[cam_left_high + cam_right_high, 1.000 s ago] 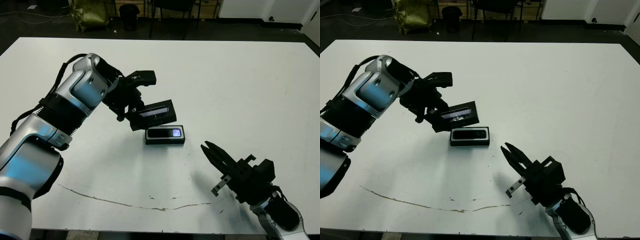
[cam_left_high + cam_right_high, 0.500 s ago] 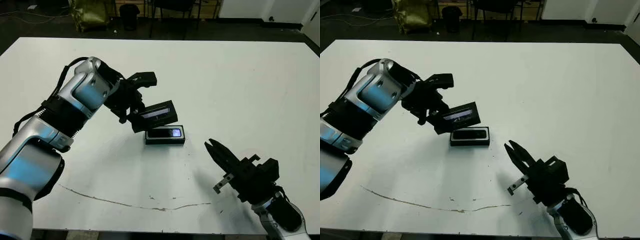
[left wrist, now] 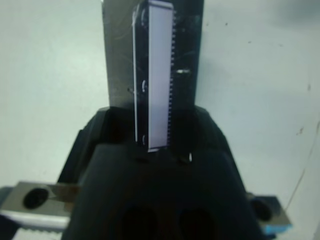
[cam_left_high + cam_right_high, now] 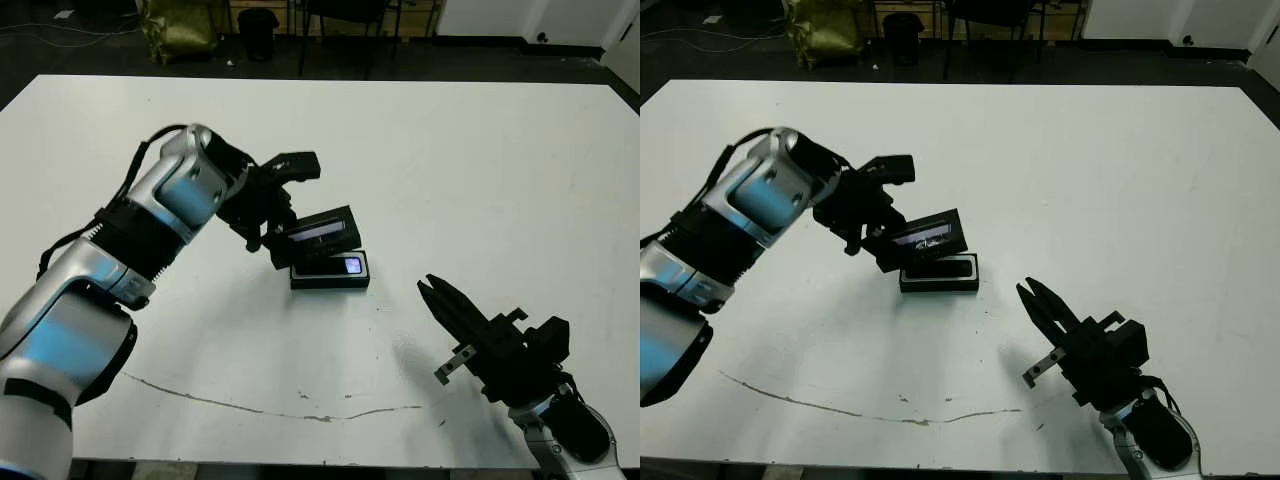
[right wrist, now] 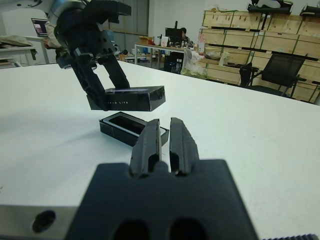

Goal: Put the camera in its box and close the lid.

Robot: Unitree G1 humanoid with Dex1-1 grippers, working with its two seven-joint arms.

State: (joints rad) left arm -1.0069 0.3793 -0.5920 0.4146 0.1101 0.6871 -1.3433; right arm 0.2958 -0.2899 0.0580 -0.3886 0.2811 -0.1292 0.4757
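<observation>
The box (image 4: 330, 272) lies at mid-table with the camera (image 4: 336, 266) inside, its glossy face up. Just above the box's far-left side hangs the lid (image 4: 322, 230), tilted, its purplish panel facing me. My left gripper (image 4: 279, 228) is shut on the lid's left end; in the left wrist view the lid's panel face shows between the fingers. My right gripper (image 4: 441, 306) hovers near the table's front right, fingers shut and empty, pointing toward the box (image 5: 127, 129) and the lid (image 5: 129, 98).
A thin dark scratch (image 4: 250, 405) runs along the table near its front edge. Chairs and a yellow-green bag (image 4: 180, 30) stand on the floor beyond the far edge. Wooden crates (image 5: 250, 25) and an office chair (image 5: 280, 70) show in the right wrist view.
My left arm has carried the lid a little right and down, so it now overlaps the box's far edge. The right gripper has drifted slightly to the right.
</observation>
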